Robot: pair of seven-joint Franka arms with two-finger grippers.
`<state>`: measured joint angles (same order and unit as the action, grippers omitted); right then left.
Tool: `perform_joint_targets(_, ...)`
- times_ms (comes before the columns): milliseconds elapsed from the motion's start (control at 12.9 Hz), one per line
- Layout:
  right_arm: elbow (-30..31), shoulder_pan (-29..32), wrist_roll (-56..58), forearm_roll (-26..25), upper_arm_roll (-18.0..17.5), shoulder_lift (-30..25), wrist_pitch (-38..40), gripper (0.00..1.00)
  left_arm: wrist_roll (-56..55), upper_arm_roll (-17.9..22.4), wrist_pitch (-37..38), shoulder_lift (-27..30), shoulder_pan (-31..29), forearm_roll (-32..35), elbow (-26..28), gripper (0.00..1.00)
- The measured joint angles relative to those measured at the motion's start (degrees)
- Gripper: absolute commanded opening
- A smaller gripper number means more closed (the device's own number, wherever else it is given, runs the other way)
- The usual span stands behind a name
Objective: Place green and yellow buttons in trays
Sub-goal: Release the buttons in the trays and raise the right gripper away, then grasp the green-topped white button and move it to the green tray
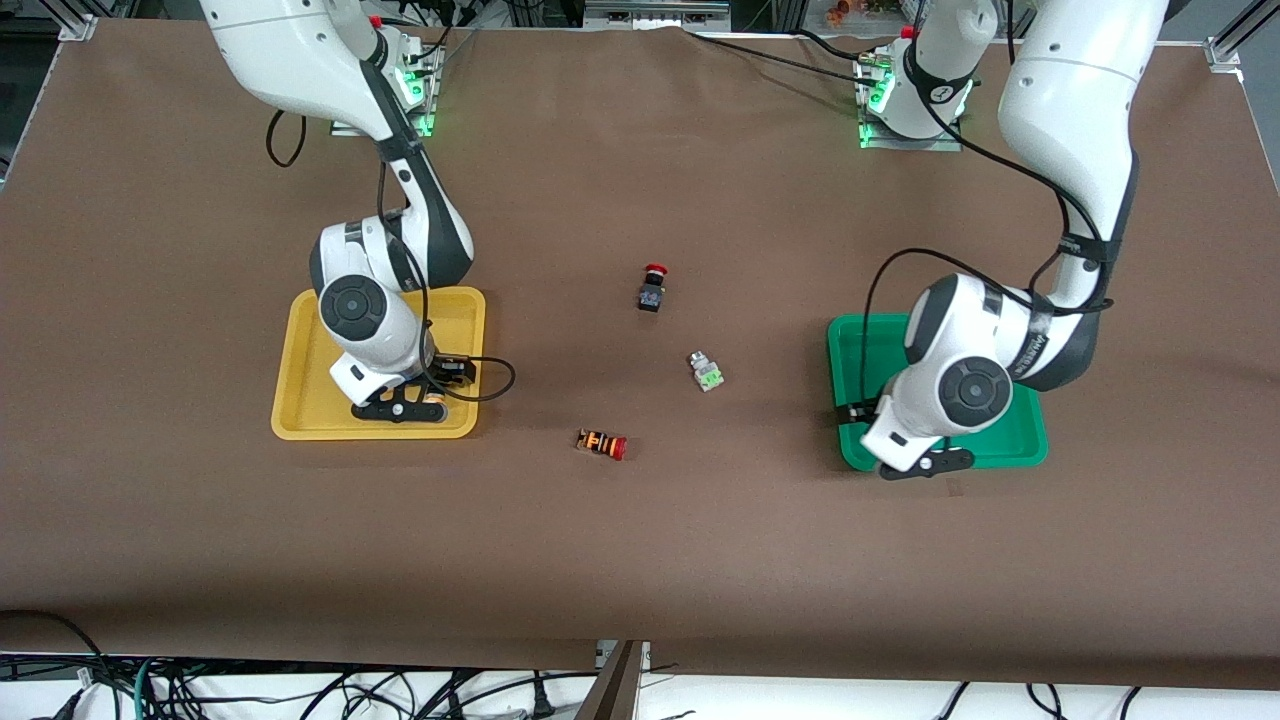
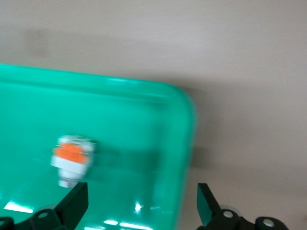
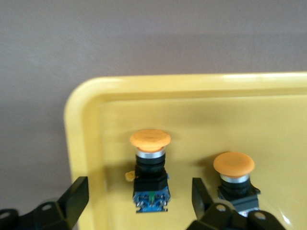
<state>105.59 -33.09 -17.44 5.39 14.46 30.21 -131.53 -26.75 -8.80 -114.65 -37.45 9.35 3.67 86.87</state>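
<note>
Black fingers of right gripper (image 3: 136, 203) spread apart over yellow tray (image 1: 300, 420), at tray corner nearest front camera toward table centre. Two black-bodied buttons with yellow-orange caps in that corner: one (image 3: 150, 170) lying on its side between fingers, untouched; second (image 3: 235, 179) just beside it. Left gripper (image 2: 141, 211) also open, over corner of green tray (image 2: 144, 110); grey button with orange face (image 2: 72, 158) lies inside. Grey button with green face (image 1: 707, 371) on brown tabletop (image 1: 640, 560), mid-table between trays. Red-capped black button (image 1: 652, 287) and orange-striped button (image 1: 602, 443) nearby.
</note>
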Motion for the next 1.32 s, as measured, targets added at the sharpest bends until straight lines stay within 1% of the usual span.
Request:
perform_joint_targets(78,-1.49,-0.02,0.0,0.06,0.0,-1.42,2.72,0.99,-0.76,-2.21,0.25,0.42,0.75,-1.44,-1.34,1.0)
perform_joint_targets(155,-2.98,-0.04,0.0,0.11,-0.01,-2.87,5.17,0.99,-2.72,-3.52,0.35,0.39,2.23,-2.64,-1.94,1.0)
perform_joint_targets(310,-4.65,-0.04,0.0,0.19,-0.01,-6.1,8.46,0.99,-10.51,-3.87,-1.4,-1.16,7.49,-3.39,-1.86,1.0)
perform_joint_targets(465,-5.01,-0.04,0.0,0.22,-0.01,-9.81,11.55,0.99,-21.46,-3.8,-7.37,-4.16,12.32,-3.41,-1.67,1.0)
perform_joint_targets(543,-5.1,-0.05,0.07,0.22,-0.03,-11.71,12.89,0.99,-25.28,-3.76,-8.77,-5.79,13.74,-3.41,-1.38,1.0)
perform_joint_targets(698,-5.23,-0.07,0.35,0.22,-0.1,-15.93,17.04,0.99,-27.41,-3.6,-11.64,-8.93,14.17,-3.41,-1.12,1.0)
perform_joint_targets(775,-5.25,-0.07,0.66,0.21,-0.12,-18.15,19.87,0.99,-27.56,-3.37,-12.97,-9.88,14.05,-3.41,-1.12,0.8)
perform_joint_targets(853,-5.23,-0.08,1.1,0.19,-0.14,-20.43,22.45,0.99,-27.65,-3.27,-13.67,-10.48,13.88,-3.41,-1.12,0.43)
perform_joint_targets(930,-5.16,-0.08,1.49,0.17,-0.12,-22.6,24.57,0.99,-27.68,-3.2,-13.72,-10.76,13.81,-3.41,-1.12,0.21)
perform_joint_targets(1008,-5.06,-0.06,1.7,0.13,0.15,-24.53,26.31,0.99,-27.68,-3.2,-13.72,-10.79,13.81,-3.41,-1.13,0.15)
perform_joint_targets(1318,-3.14,0.05,5.83,0.1,3.89,-30.06,30.13,0.99,-28.0,-3.44,-13.74,-10.62,13.9,-3.41,-1.31,0.13)
